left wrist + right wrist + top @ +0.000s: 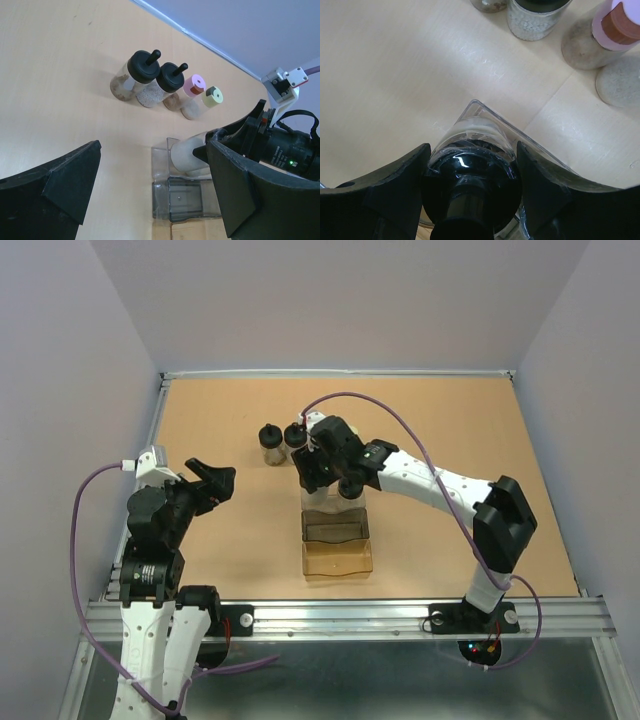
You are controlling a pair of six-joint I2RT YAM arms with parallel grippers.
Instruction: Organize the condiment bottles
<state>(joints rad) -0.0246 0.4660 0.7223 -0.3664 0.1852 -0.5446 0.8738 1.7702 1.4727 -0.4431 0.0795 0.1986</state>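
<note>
My right gripper [347, 484] is shut on a black-capped bottle [470, 175] with white contents [185, 152]. It holds the bottle upright in the far compartment of the brown-tinted clear tray [338, 558]. Behind the tray stands a row of bottles: two black-capped [141, 70] [172, 77], a pink-capped one [194, 86] and a yellow-green-capped one [212, 96]. In the top view only the row's two black caps [270, 436] [295, 434] show; the arm hides the others. My left gripper [210, 483] is open and empty, left of the tray. A sixth bottle stands in the far compartment, right of the held one.
The tray's rim [520, 132] shows just past the held bottle, and its near compartments [185, 200] hold nothing. Grey walls enclose the table on three sides. A metal rail [340, 615] runs along the near edge.
</note>
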